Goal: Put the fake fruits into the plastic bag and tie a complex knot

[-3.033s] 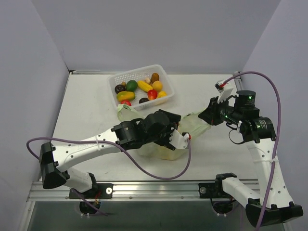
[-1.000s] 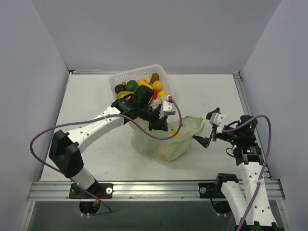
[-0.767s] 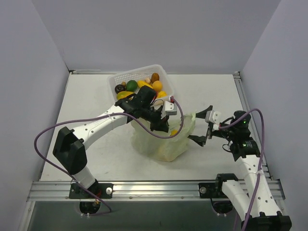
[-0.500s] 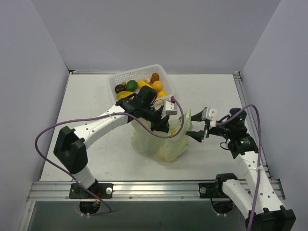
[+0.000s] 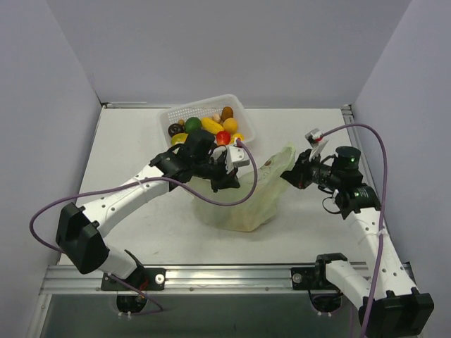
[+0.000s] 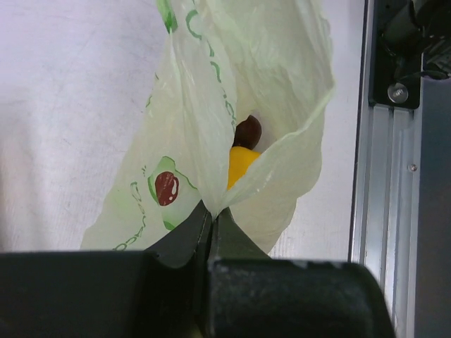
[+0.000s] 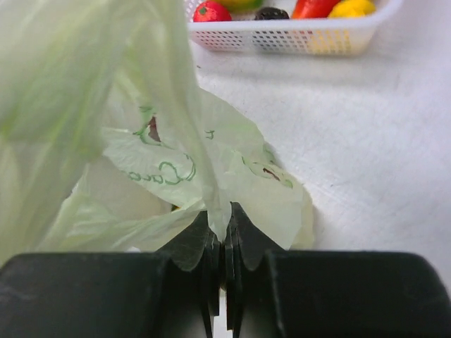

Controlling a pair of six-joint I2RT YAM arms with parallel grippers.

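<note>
The pale-green plastic bag [image 5: 243, 204] sits at mid-table, its mouth stretched between both grippers. My left gripper [image 5: 230, 180] is shut on the bag's left rim [image 6: 204, 105], pinched thin at the fingertips [image 6: 211, 211]. My right gripper [image 5: 290, 176] is shut on the bag's right rim [image 7: 176, 169], plastic bunched between its tips [image 7: 224, 224]. Inside the bag, the left wrist view shows a yellow fruit [image 6: 242, 162] and a dark brown one [image 6: 248, 131]. More fake fruits [image 5: 211, 129] lie in the basket.
The white perforated basket [image 5: 180, 113] stands just behind the bag, close to the left arm's wrist; its near wall [image 7: 296, 35] shows in the right wrist view. The metal rail [image 5: 225, 274] runs along the table's near edge.
My right gripper went from wide open to shut on the bag's right rim, then lifted it up and back. The left gripper, still shut on the bag, shifted slightly left.
</note>
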